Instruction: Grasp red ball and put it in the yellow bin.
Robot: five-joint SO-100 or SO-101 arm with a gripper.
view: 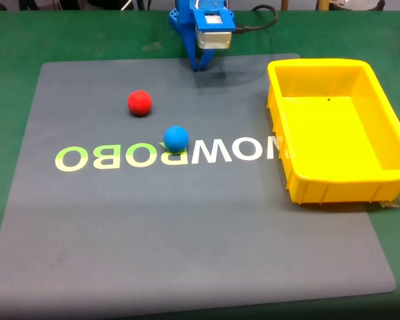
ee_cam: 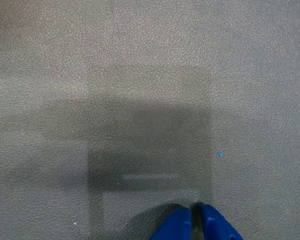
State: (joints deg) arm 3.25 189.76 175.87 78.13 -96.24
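Claw [view: 199, 67] closed, red ball [view: 139, 103] apart.

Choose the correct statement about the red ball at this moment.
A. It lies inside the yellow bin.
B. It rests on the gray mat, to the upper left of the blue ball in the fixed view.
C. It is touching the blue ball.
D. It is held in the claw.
B: in the fixed view the red ball sits on the gray mat, up-left of the blue ball, with a gap between them.
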